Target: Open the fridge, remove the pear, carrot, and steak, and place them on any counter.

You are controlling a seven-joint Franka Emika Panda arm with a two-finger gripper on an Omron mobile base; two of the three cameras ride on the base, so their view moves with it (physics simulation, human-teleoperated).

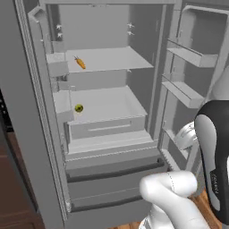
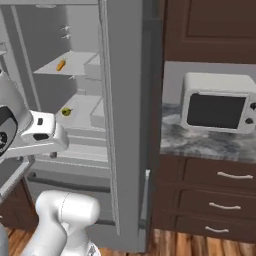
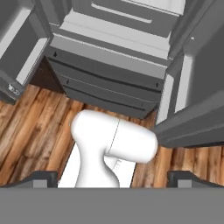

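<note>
Hand (image 3: 112, 179), spread wide and empty, hangs high before the fridge (image 1: 112, 147).

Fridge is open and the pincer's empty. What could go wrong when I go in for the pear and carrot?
1. The pear sits near the left front corner of its shelf; a nudge could roll the round fruit off.
2. The carrot is slim and lies flat on the upper shelf, so the open pincer may scrape the shelf or slip off it.
3. The fridge doors stand close on both sides of the arm, so a wide swing could hit them.
</note>
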